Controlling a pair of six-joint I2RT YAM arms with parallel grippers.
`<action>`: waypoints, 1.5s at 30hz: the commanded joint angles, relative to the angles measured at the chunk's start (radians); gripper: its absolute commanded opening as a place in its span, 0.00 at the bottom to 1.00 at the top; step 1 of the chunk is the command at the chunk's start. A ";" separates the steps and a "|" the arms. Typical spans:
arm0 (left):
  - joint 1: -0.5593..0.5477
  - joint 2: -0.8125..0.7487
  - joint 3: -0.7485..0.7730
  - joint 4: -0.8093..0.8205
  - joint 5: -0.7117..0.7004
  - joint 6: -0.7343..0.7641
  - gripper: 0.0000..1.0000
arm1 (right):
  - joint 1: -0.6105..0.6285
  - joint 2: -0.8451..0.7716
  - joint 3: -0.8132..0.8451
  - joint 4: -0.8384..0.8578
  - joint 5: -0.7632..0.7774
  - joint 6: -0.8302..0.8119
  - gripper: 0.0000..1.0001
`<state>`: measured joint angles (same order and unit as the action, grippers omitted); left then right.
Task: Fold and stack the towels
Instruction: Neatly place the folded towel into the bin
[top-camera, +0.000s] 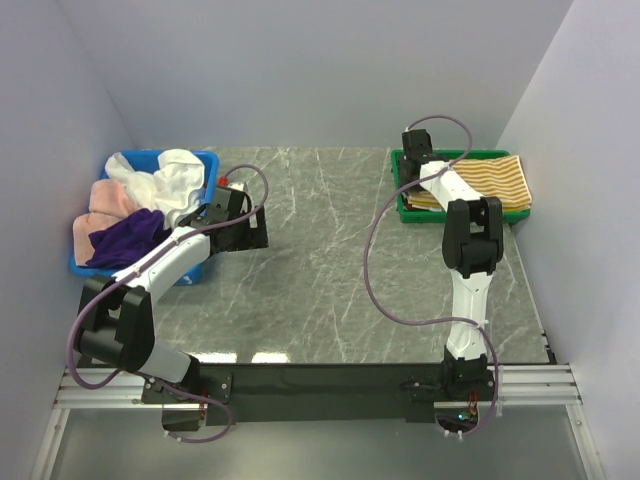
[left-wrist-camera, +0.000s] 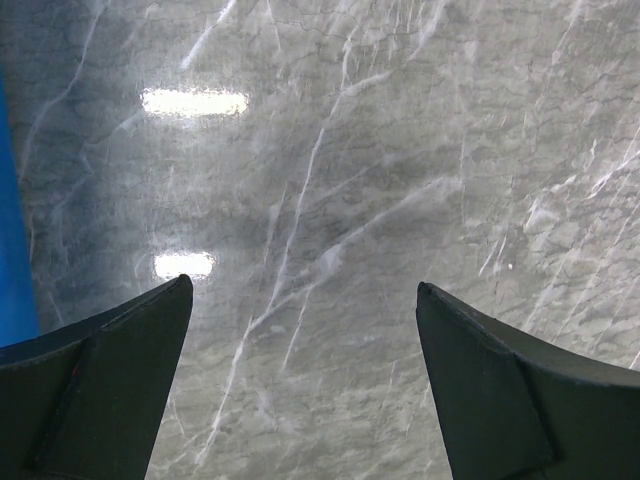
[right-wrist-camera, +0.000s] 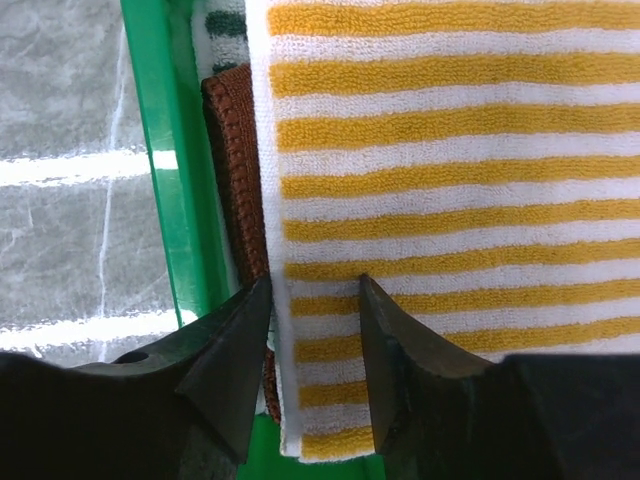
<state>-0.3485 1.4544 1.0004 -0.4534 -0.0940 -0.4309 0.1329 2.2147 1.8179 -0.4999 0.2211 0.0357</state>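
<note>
Towels (top-camera: 150, 200) in white, pink and purple are heaped loosely in a blue bin (top-camera: 207, 160) at the far left of the grey marbled tabletop (top-camera: 330, 260), the purple one draped over the bin's near side. A folded yellow-and-white striped towel (right-wrist-camera: 450, 150) is laid on top of a stack in a green tray (top-camera: 404, 212) at the far right, and its right end is seen overhanging the tray's rim in the top view. Under its left border a brown towel (right-wrist-camera: 232, 170) is exposed, and a corner of a dark-striped towel (right-wrist-camera: 225, 25) is seen further along that border. The right hand (right-wrist-camera: 315, 282) is lowered over the tray's left side, its fingers partly apart, with the striped towel's left border lying flat between them; whether the tips are pressed on the cloth cannot be told. The left hand (left-wrist-camera: 303, 285) is held over bare tabletop just beside the blue bin, its fingers spread wide, and nothing is carried between them.
</note>
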 joint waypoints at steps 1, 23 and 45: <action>0.000 -0.020 0.010 0.007 0.013 0.012 0.99 | 0.002 0.008 0.026 -0.014 0.063 -0.010 0.45; 0.000 -0.014 0.010 0.005 0.020 0.014 0.99 | 0.028 0.031 0.040 -0.043 0.024 -0.052 0.42; 0.000 -0.017 0.010 0.004 0.022 0.014 0.99 | 0.045 -0.027 -0.019 0.003 -0.123 -0.065 0.01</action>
<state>-0.3485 1.4544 1.0004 -0.4538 -0.0895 -0.4305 0.1539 2.2333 1.8229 -0.5106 0.1963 -0.0364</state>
